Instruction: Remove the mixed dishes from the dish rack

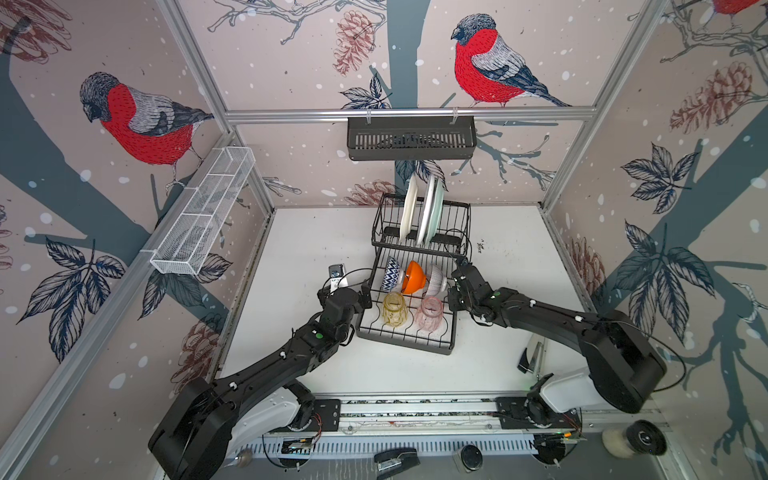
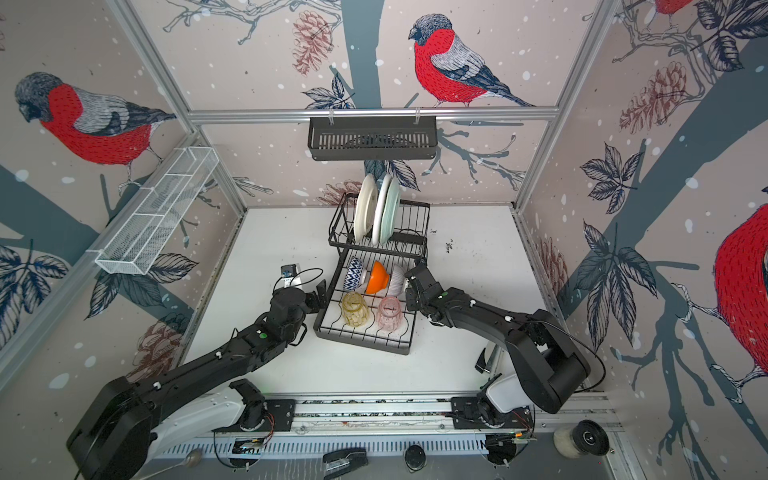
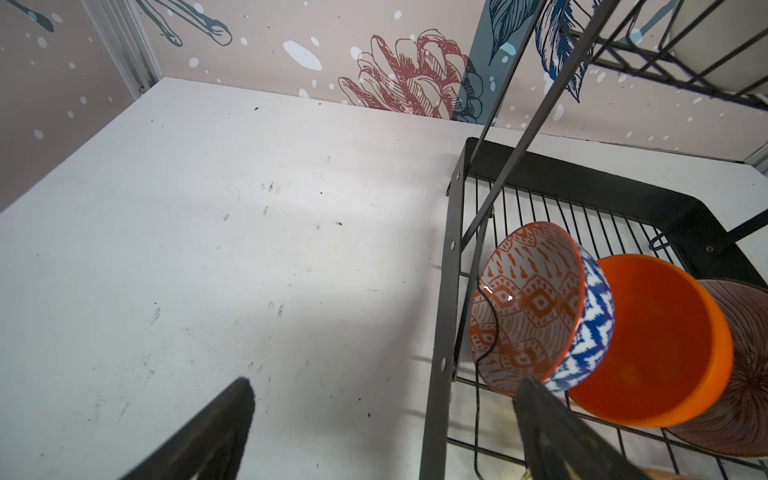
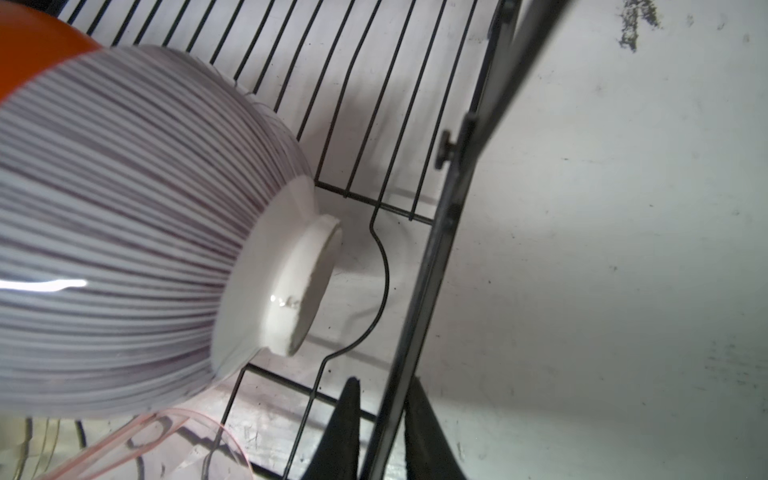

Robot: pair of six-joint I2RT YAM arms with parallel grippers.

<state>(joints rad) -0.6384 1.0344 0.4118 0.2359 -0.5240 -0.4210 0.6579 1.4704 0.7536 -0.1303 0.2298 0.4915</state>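
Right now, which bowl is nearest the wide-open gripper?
The blue-patterned bowl, leftmost in the row, right beside the open left gripper; the orange bowl and striped bowl sit farther along.

In both top views the white tabletop [image 1: 299,249] lies bare at frame left, at centre right, and below the two-tier black wire dish rack [image 1: 405,344], so there is open passage there. The rack's raised basket holds an upright cream plate [image 1: 409,208] and pale mint plate [image 1: 434,208] and overhangs the lower tray's rear. Below it the blue-patterned bowl [image 1: 390,274], orange bowl [image 1: 414,277] and white ribbed bowl [image 1: 436,279] pack together, no gap showing. The amber glass tumbler [image 1: 394,309] and pink glass tumbler [image 1: 431,313] leave a narrow gap. The left gripper [image 3: 384,386], jaws wide, hovers by the left side rail. The right gripper [image 4: 384,386], closed on the right rail, blocks that flank.
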